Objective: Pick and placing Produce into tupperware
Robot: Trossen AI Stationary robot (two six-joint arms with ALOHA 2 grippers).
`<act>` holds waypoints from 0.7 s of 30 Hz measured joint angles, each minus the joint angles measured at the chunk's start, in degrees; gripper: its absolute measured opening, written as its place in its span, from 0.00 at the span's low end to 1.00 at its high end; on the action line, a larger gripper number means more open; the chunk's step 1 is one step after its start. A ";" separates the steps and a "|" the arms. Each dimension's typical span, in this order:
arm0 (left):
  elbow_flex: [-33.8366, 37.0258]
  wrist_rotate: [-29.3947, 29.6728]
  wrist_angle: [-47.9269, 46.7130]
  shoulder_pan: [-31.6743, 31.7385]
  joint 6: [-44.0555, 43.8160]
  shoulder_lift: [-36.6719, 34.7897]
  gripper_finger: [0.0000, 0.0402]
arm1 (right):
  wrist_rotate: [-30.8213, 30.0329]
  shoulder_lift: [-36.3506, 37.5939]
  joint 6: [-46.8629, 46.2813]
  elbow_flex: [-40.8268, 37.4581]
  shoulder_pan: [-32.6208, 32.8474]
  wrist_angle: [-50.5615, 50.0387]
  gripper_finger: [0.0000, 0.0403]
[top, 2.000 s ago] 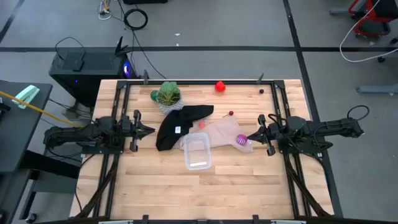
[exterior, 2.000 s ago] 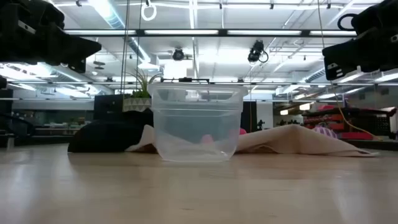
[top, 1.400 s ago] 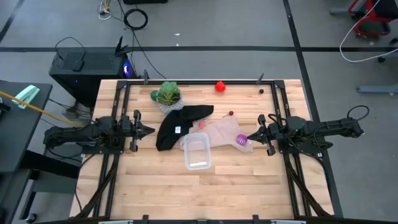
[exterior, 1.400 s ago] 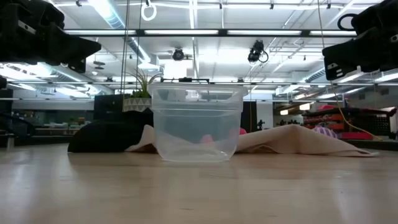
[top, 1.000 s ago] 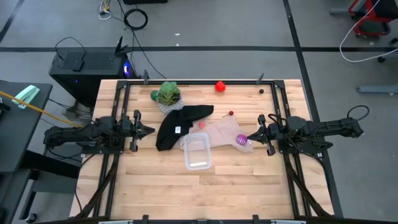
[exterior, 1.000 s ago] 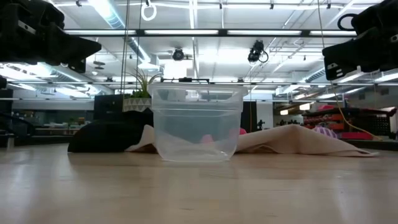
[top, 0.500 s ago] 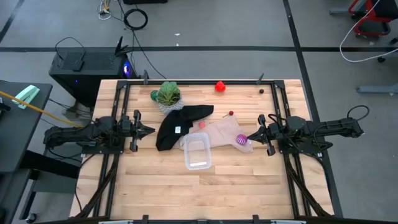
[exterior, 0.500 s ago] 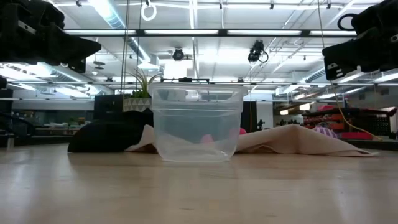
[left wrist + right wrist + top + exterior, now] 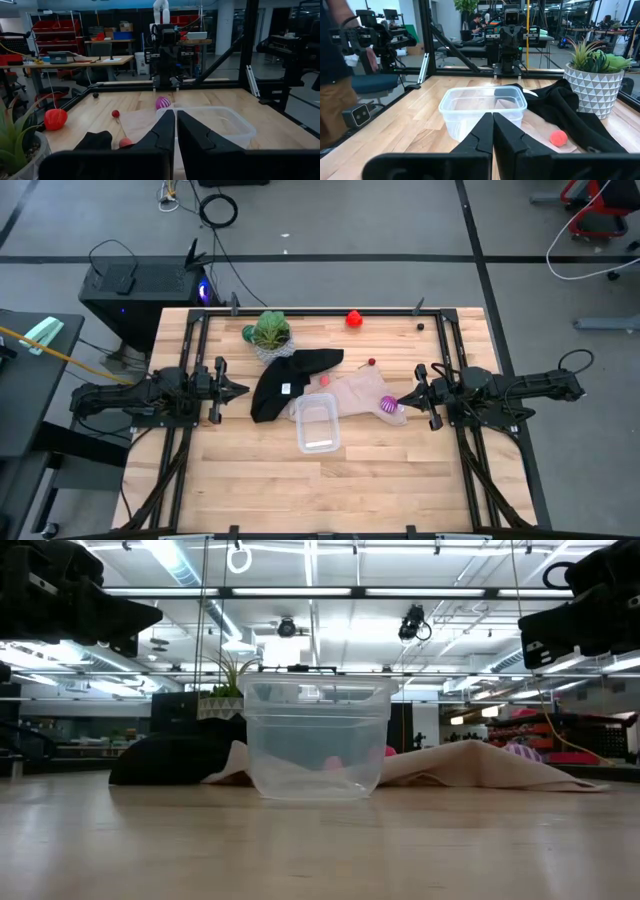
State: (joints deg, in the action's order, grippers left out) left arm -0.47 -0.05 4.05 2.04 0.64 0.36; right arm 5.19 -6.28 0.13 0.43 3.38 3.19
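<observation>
We judge the task not yet begun: the clear tub (image 9: 317, 423) sits empty near the middle of the counter (image 9: 400, 490), partly on the beige cloth (image 9: 355, 393). The purple fruit (image 9: 388, 404) lies on that cloth just beside our right end effector (image 9: 413, 398), whose fingers are pressed together and hold nothing. The red fruit (image 9: 353, 319) rests at the far edge, a pinkish one (image 9: 558, 138) by the black cloth (image 9: 290, 380). Our left end effector (image 9: 238, 390) waits at the left, fingers likewise closed and empty.
</observation>
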 joint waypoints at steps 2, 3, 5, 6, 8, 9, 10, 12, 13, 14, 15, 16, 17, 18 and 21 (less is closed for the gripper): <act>0.00 0.00 -0.01 -0.01 0.00 0.00 0.06 | -0.02 0.00 0.01 0.01 0.02 0.00 0.03; 0.00 0.00 0.00 0.00 0.00 0.00 0.06 | -0.02 0.00 0.01 0.01 0.02 -0.01 0.03; 0.01 0.00 -0.01 -0.02 0.00 0.00 0.07 | 0.00 0.00 -0.01 0.00 0.02 0.00 0.03; 0.02 0.00 -0.02 0.00 0.00 0.00 0.08 | -0.01 0.00 -0.01 0.01 0.01 0.01 0.03; 0.02 0.00 0.00 -0.02 0.00 0.00 0.08 | -0.01 -0.01 0.01 0.01 0.00 0.01 0.03; 0.00 0.00 0.00 0.00 0.00 0.00 0.09 | 0.00 0.00 0.01 0.01 0.02 0.01 0.03; 0.00 0.00 0.00 -0.01 0.00 0.00 0.09 | -0.01 -0.01 0.00 0.01 0.00 0.00 0.03; 0.00 0.00 0.48 -0.01 0.03 0.00 0.09 | 0.00 -0.01 -0.01 0.01 0.01 0.00 0.03; 0.00 0.00 1.09 -0.01 0.04 0.00 0.09 | 0.00 0.00 0.01 0.01 0.00 0.01 0.03; 0.00 0.00 1.74 0.00 0.04 0.00 0.09 | 0.00 -0.02 -0.01 0.00 0.00 -0.01 0.03; 0.02 0.00 2.05 -0.02 0.02 0.00 0.08 | -0.02 0.00 -0.01 0.01 0.00 0.01 0.03; 0.02 0.00 2.03 -0.02 0.02 0.00 0.08 | -0.01 -0.01 0.00 0.01 0.00 -0.01 0.03; 0.00 0.00 1.99 -0.02 0.02 0.00 0.08 | -0.01 -0.01 -0.01 0.01 0.00 0.01 0.03; 0.00 0.00 2.01 0.00 0.04 0.00 0.07 | -0.01 -0.02 -0.01 0.01 0.00 0.01 0.03; 0.00 0.00 2.01 -0.01 0.02 0.00 0.06 | 0.00 -0.02 -0.01 0.01 0.02 -0.01 0.03</act>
State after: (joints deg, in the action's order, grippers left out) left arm -0.47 -0.05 6.07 2.03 0.67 0.36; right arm 5.19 -6.30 0.12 0.45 3.40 3.18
